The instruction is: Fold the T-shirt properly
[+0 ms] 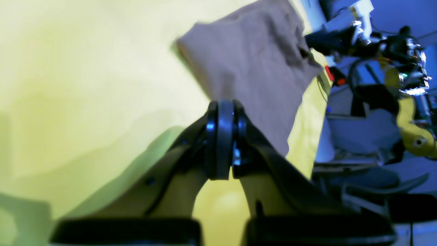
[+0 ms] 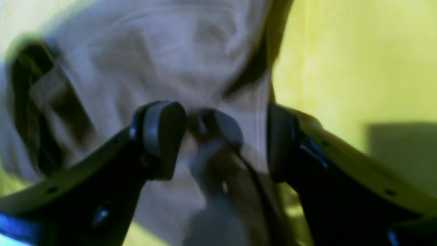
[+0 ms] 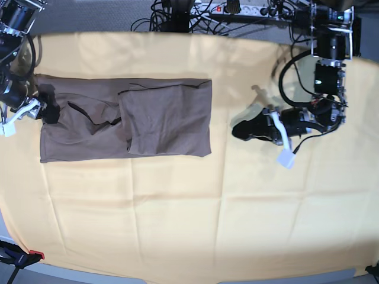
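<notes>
a: starting at the left of the base view, what's the right gripper [image 3: 52, 112] up to?

b: it's raised over the outer end of the t-shirt [image 3: 169, 121], its fingers spread apart with fabric lying below them. nothing is pinched, as far as the right wrist view shows. i'd guess it is there to take that end, or has just let go of it.

a: and the shirt itself?

b: it lies across the left half of the yellow cloth [image 3: 177, 225], in a long sideways strip. the part by the right gripper is low and rumpled, with a gaping crease along it. further right, a smoother panel is doubled over, its loose edge near the middle.

a: why leave that rumpled end sticking out?

b: probably it's the next bit to fold in, over the smooth panel. i'd flatten the crease first, or it could end up trapped as a lump.

a: then the left gripper [image 3: 237, 131], furthest right?

b: clenched on nothing, just off the shirt's right edge. on the move there, it seems to me, it leaves the fold alone but is near enough to steady that side.
</notes>
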Controlling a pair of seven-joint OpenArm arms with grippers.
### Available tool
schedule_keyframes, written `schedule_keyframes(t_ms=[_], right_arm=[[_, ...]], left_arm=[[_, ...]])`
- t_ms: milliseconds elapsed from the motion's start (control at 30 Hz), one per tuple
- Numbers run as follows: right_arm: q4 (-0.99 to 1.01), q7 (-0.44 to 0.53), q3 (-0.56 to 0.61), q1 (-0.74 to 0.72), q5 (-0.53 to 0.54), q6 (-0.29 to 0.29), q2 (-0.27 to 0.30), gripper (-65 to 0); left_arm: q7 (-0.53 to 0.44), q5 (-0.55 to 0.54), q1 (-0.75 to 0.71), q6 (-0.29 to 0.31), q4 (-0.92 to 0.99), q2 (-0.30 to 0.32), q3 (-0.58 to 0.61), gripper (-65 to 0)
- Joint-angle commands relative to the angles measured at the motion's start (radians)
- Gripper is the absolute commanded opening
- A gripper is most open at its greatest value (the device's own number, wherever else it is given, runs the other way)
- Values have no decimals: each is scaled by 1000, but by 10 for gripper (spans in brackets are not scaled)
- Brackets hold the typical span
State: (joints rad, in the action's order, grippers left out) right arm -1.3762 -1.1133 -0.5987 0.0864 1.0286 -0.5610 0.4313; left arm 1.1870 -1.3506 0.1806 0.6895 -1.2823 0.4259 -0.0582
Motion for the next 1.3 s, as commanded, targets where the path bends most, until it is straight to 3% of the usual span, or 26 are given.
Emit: schedule_keyframes(t_ms=[0,133,333,533,633,733,767,967,1267], right_arm=[[10,-5,-6,-10,-5,4,14,-241],[64,-20,-6,-11,75,-25,-2,-241],[84,-199,12,-11,229,-92,-22,-241],[84,-206,69,-15,247,-135,-21,-250],[84,-162,69,-18,247,-137,-18,-348],[84,-148,69,-18,247,-137,-18,-605],[84,-147,69,-18,247,-137,-18,-650],[62,-156,68,-26,246,-137,-10,-650],[-140,-167,68,-30,115,-137,4,-650]], left_arm=[[-9,-49,22,9,-18,19,-4,-650],[-7,-71,21,9,-18,72,-4,-650],[-8,-75,14,9,-18,120,-9,-650],[-8,-76,16,9,-18,120,-11,-650],[-8,-77,16,9,-18,120,-11,-650],[-8,-77,16,9,-18,120,-11,-650],[-8,-77,16,9,-18,120,-11,-650],[-8,-86,17,9,-18,121,-30,-650],[31,-133,16,9,-18,127,-210,-650]])
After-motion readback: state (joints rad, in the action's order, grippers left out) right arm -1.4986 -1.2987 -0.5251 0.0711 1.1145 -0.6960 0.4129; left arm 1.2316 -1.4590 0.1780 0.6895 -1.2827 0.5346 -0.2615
